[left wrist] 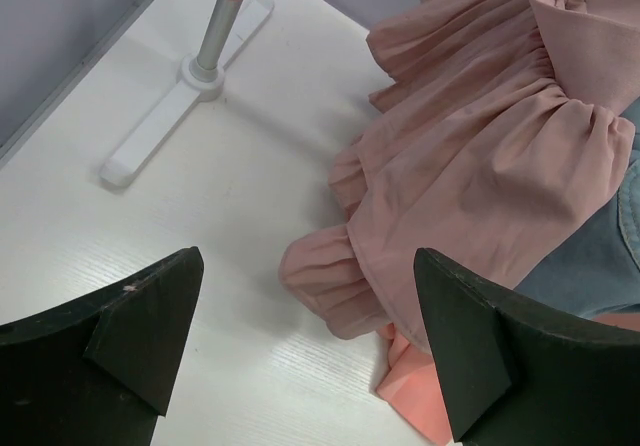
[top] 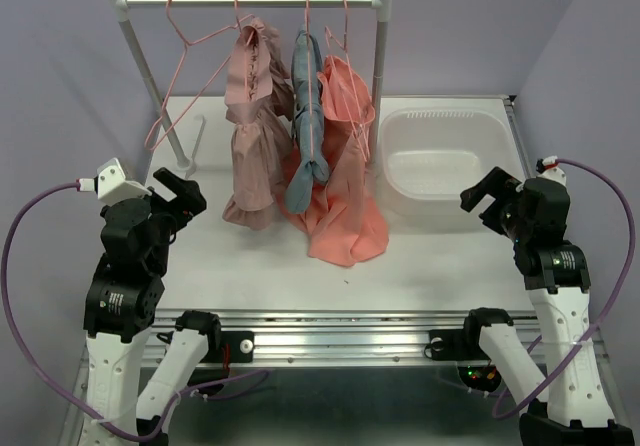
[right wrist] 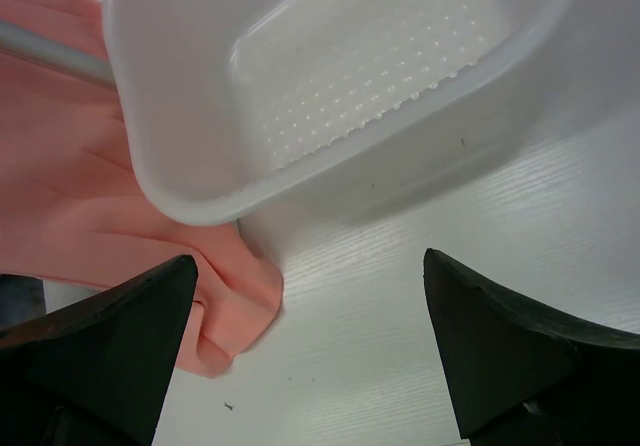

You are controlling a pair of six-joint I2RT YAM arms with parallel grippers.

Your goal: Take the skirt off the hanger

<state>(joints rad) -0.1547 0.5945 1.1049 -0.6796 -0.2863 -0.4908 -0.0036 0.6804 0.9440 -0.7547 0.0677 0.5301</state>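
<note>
The left gripper (top: 176,192) hovers high over the table (top: 430,266), its 2 fingers spread wide with nothing between them. In the left wrist view it faces the bottom ruffle of the skirt (top: 250,136). The right gripper (top: 482,196) is likewise spread and empty. It sits off to the right by the front of a white plastic basket (top: 440,156), well apart from the skirt.

Just beyond the left gripper, the skirt hangs as a long dusty-pink column of gathered tiers, and its lowest ruffle hangs free above the tabletop. To its right hang a blue-grey garment (top: 308,116) and a coral garment (top: 345,206), whose lower end spills onto the table toward the basket. The 3 pieces crowd together and touch.

Farther back, the skirt's waistband is gathered on a pink hanger (top: 237,11) hooked over the rail (top: 210,1), with 1 empty hanger (top: 183,44) to its left.

By my reading, nothing of the task is done yet: the skirt is fully on its hanger and neither gripper touches cloth. All of it remains: closing in on the fabric, taking a grip, and drawing the skirt free. That has to happen without dragging its 2 neighbours along or pulling the hanger off the rail.
</note>
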